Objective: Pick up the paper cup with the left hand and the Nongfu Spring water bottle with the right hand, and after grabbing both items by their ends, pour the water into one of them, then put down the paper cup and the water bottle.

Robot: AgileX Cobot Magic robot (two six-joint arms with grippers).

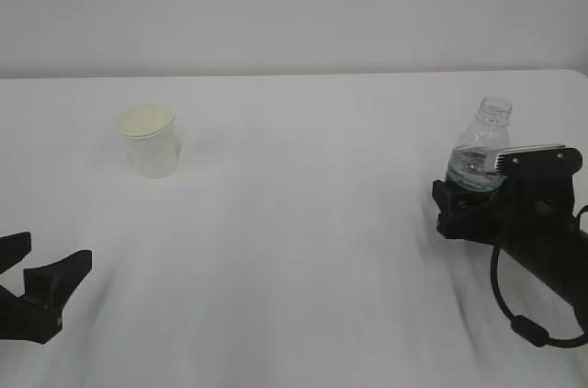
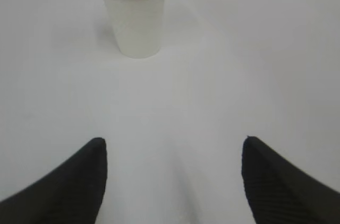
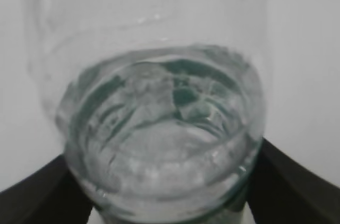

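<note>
We are working with 2 arms, and nearest us the left claw (image 1: 41, 282) is hovering low over the table (image 1: 303, 222) with its jaws spread wide and nothing between them. In its wrist view the 2 fingertips (image 2: 79, 176) are framing bare cloth, and the cup (image 2: 135, 11) is standing upright well ahead, a little left of the centre line. To do this step well, we are judging that the left arm should be swinging slightly left and advancing level, so the cup ends up centred between the jaws before they are closing gently; paper crushes easily. On the other side the right claw (image 1: 473, 209) is sitting around the lower part of the bottle (image 1: 480, 154), a dark finger on each side; whether the jaws are pressing it or just flanking it, we cannot tell. The bottle is standing upright, uncapped, with water (image 3: 159, 128) in its lower part. Counting: 1 cup, 1 bottle, 2 claws, 1 table.
</note>
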